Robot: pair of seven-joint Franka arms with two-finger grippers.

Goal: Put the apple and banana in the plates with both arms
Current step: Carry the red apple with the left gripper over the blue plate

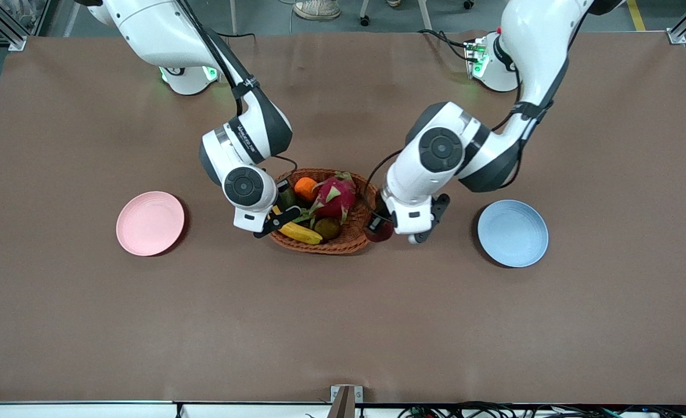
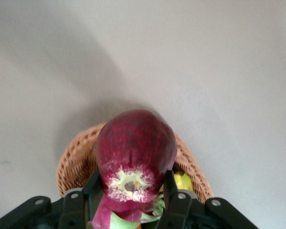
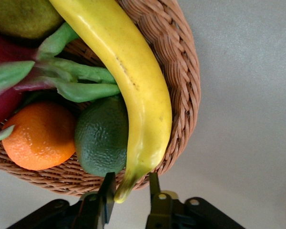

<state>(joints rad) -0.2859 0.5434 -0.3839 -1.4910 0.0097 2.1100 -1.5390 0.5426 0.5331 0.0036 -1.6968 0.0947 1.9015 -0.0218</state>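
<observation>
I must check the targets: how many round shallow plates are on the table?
2. The pale pink round plate lies toward the right arm's end of the table; the light blue round plate lies toward the left arm's end. None looks hidden.
</observation>
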